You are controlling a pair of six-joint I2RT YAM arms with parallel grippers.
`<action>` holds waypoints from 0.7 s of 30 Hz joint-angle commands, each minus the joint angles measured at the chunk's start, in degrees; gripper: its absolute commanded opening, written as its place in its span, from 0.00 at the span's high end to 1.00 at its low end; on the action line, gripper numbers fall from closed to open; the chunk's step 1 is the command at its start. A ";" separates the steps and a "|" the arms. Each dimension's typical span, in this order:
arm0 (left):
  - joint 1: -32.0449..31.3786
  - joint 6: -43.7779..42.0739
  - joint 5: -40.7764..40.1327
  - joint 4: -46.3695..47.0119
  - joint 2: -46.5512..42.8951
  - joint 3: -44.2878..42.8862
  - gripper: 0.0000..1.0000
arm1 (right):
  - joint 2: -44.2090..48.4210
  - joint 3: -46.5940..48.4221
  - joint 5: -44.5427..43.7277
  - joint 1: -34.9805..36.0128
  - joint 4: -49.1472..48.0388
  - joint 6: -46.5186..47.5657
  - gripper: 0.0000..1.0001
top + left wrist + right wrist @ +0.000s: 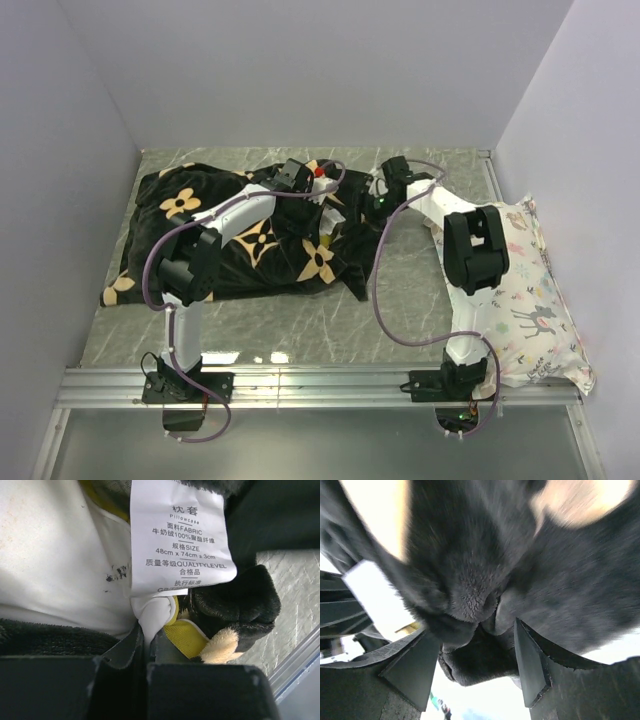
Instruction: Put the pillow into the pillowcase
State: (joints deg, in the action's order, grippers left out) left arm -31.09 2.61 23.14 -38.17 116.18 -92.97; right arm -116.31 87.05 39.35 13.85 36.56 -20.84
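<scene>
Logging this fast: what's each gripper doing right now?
Left gripper: closed, pinching the pillow at its corner.
Right gripper: open, with pillowcase plush loose between its jaws.

Soft, even overhead light fills the top view, with pale glare on the marble surface beside the rail. The care label reads sharply. The pillowcase is blurred, against blown-out white.
</scene>
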 commanded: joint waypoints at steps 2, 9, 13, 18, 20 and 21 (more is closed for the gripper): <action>-0.03 1.78 4.37 2.04 -1.75 -0.90 1.00 | 0.13 0.05 -1.03 5.39 0.10 -1.66 0.33; 2.17 8.18 9.64 8.45 -4.29 1.64 1.00 | -5.50 0.93 -3.75 6.90 -2.37 -3.86 0.46; 3.84 12.76 13.86 12.85 -4.47 2.18 0.99 | -4.72 -0.03 -2.97 6.63 -3.50 -1.93 1.00; 6.83 22.40 13.34 22.32 -5.52 4.10 1.00 | 5.90 -5.21 4.40 6.63 -6.05 7.80 1.00; 7.27 24.80 12.30 24.45 -5.44 4.20 1.00 | 8.90 -6.88 7.48 6.72 -5.36 11.07 1.00; 7.19 26.12 10.89 24.81 -5.18 3.50 1.00 | 11.26 -7.15 8.62 6.72 -3.09 13.52 1.00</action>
State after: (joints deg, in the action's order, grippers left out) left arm -24.64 21.12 33.85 -24.10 114.91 -88.36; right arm -113.80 80.60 41.47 20.53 32.29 -15.68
